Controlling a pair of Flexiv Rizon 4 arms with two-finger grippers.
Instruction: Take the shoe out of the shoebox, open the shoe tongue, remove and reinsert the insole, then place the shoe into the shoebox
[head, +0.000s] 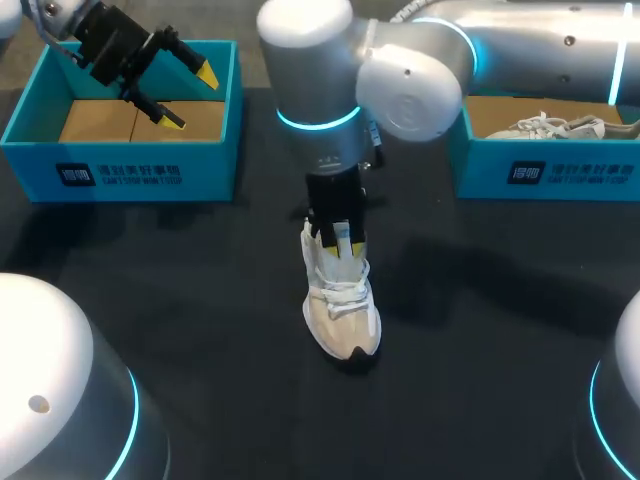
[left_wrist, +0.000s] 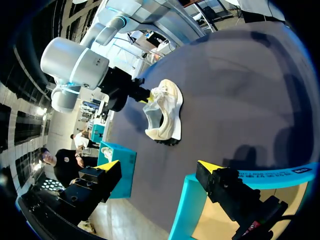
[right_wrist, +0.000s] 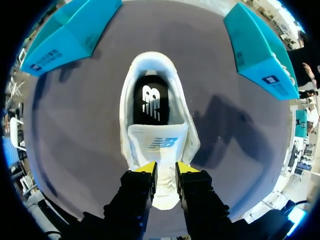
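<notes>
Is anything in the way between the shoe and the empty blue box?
Nothing lies between the shoe and the empty shoebox, only bare dark table. But the left gripper hangs open above the box's opening.

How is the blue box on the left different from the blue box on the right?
The left box shows only its brown cardboard floor; the right box holds a white shoe. The left gripper hangs over the left box; no gripper is over the right box. Both are teal, open-topped.
</notes>
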